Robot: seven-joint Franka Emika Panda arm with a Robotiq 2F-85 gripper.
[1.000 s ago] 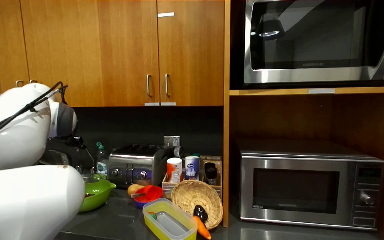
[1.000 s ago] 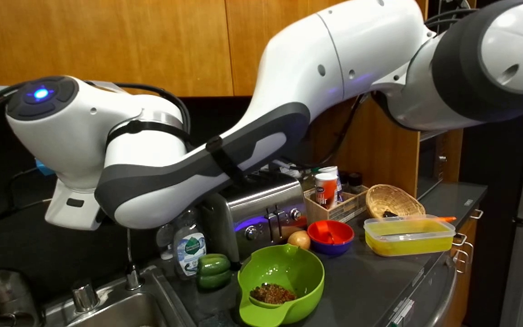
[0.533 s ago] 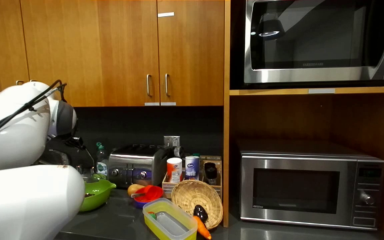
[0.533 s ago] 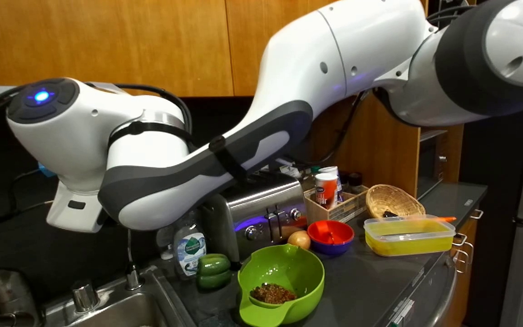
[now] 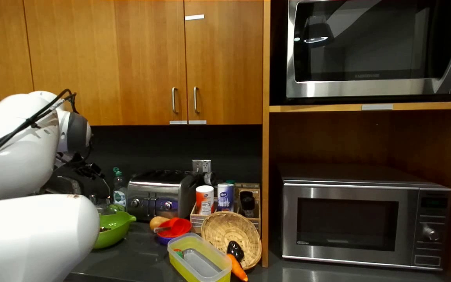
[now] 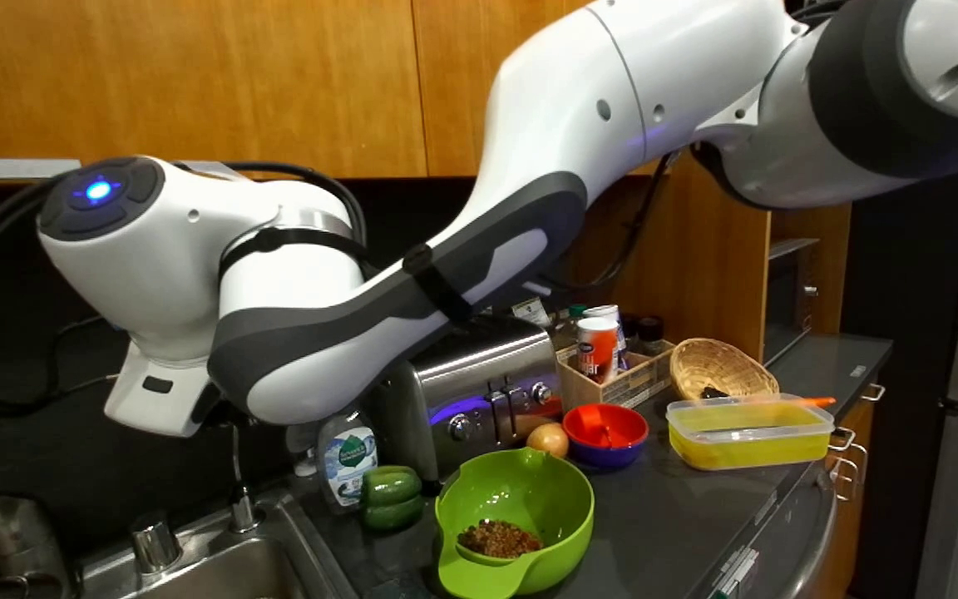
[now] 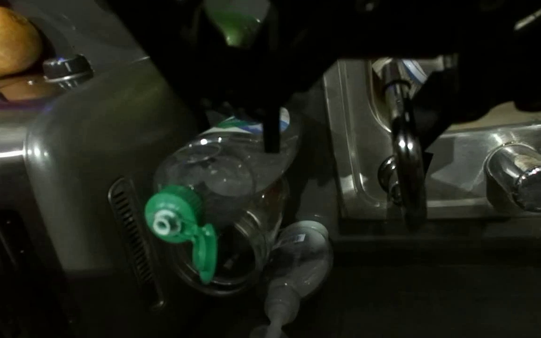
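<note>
The gripper (image 7: 240, 131) shows dark at the top of the wrist view, with a finger (image 7: 272, 134) crossing in front of the clear soap bottle (image 7: 223, 159) by its label. Shadow hides the rest, so I cannot tell how wide it stands or whether it touches the bottle; I can make out nothing in its hold. The bottle stands upright on the tabletop (image 6: 654, 532), long axis vertical, its green cap (image 7: 174, 213) below and left of that finger in the wrist view. The toaster (image 7: 87, 141) is just beside it, opposite the sink (image 7: 350, 155).
</note>
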